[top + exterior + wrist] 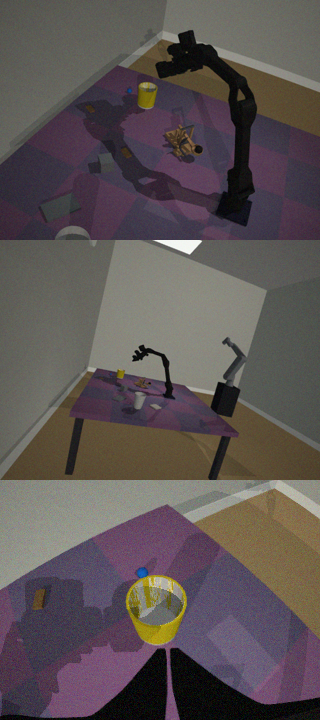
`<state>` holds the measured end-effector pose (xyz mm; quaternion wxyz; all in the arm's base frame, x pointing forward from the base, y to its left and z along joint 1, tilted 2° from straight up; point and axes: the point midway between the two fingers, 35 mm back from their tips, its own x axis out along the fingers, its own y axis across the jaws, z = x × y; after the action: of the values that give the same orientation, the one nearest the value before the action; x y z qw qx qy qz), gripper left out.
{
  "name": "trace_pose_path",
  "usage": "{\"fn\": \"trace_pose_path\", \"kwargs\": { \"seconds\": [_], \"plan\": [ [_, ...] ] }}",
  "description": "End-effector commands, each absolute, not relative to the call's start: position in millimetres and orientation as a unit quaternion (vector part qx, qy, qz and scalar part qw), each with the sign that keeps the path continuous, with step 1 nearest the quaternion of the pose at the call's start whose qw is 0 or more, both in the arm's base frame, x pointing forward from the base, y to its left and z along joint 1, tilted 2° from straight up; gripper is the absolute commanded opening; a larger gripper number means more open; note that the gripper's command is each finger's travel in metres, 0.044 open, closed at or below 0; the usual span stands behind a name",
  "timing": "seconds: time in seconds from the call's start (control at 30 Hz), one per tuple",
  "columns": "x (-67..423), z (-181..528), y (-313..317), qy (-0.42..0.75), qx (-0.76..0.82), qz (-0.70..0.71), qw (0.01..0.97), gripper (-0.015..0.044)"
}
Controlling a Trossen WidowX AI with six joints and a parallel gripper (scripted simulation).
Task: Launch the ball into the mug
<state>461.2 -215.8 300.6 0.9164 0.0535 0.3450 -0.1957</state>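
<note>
- High above the far end of the purple table (64, 144), the gripper (163, 70) hangs in the air — fingers pressed almost together, nothing between them.
- Below and ahead of it in the wrist view, the yellow mug (156, 608) stands upright, its mouth open to the camera.
- Just beside the mug, on its far side, the small blue ball (129, 90) lies on the table — outside the mug.
- Nearer the arm's base (234, 209), the wooden catapult (184, 141) sits well apart from the mug, its cup dark inside.
- Grey blocks (59, 207) and a white cup (139, 400) lie nearer the table's front.
</note>
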Motion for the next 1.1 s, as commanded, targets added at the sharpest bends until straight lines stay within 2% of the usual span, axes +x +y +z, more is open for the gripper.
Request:
{"fn": "trace_pose_path", "kwargs": {
  "seconds": [0.0,0.5,1.07],
  "plan": [
    [462,304,-216,0.341,0.052,-0.194,0.918,0.0],
    [446,266,-170,0.436,-0.06,-0.151,0.885,0.0],
    [404,219,-111,0.553,-0.24,-0.059,0.795,0.0]
  ]
}}
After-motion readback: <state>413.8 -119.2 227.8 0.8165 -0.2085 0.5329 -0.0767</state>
